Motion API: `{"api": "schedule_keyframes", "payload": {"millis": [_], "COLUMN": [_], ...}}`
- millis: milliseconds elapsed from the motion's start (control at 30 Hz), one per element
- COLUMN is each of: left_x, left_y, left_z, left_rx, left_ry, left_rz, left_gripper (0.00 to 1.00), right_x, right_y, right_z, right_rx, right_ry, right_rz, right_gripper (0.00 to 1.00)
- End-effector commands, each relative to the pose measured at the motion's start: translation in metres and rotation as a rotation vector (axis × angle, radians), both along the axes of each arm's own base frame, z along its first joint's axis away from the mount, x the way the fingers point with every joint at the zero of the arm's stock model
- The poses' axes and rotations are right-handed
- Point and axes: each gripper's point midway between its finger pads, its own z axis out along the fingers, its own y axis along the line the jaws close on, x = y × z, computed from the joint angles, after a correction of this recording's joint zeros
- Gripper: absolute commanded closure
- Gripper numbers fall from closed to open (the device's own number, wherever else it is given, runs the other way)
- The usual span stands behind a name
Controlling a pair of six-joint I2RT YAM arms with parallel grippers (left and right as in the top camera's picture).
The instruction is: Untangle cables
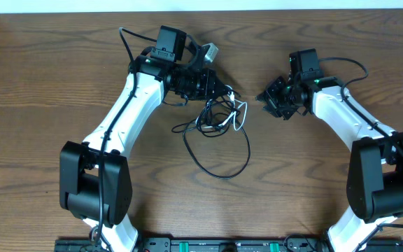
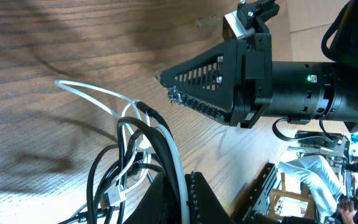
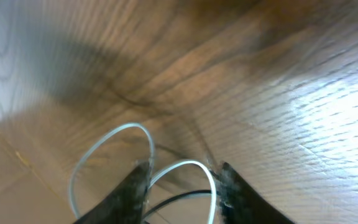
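Overhead shows cables (image 1: pixel 219 117) looping wide beyond the left gripper (image 1: pixel 227 92).

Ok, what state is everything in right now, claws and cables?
Left claw: shut on the tangle.
Right claw: open, empty, facing the white loop.
Black cable: looped, tangled with the white one.
White cable: looped, tangled with the black one.
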Motion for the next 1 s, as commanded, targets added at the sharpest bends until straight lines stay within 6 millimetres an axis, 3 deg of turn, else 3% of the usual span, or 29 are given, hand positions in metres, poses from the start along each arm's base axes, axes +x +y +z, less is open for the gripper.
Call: {"api": "schedule_keyframes", "payload": {"millis": [0,233,367,600,733,967], "left_x": [0.001,0.0,0.0,-0.002,-0.002,0.0], "left_y": [0.0,0.0,0.001,0.001,0.002,0.024], "left_z": [0.014,0.013,0.012,0.012,0.011,-0.013], "left_rx": [-0.011,-0.006,-0.005,-0.003,0.003,0.168], "left_ry": [-0.043,-0.037,-0.033,-0.026,-0.023,0.004], "left_rz": [-0.011,-0.01,-0.01,-0.01,-0.007,0.065], "left_gripper": [0.93,0.93,0.92,0.93,0.93,0.92], "right_x": [-0.004,-0.006,-0.013,-0.022,-0.022,-0.017], "right_y": [0.013,0.051,0.065,0.06,0.055,0.047], "right_z": [0.0,0.004,-0.001,-0.009,-0.011,-0.004], "right_rx": [0.03,0.065,0.072,0.027,-0.001,-0.002], "right_ry": [-0.003,-0.03,-0.002,0.019,-0.001,-0.129], "right_rz": [0.043,0.075,0.083,0.12,0.154,0.339], "right_gripper": [0.59,0.57,0.61,0.81,0.99,0.99]}}
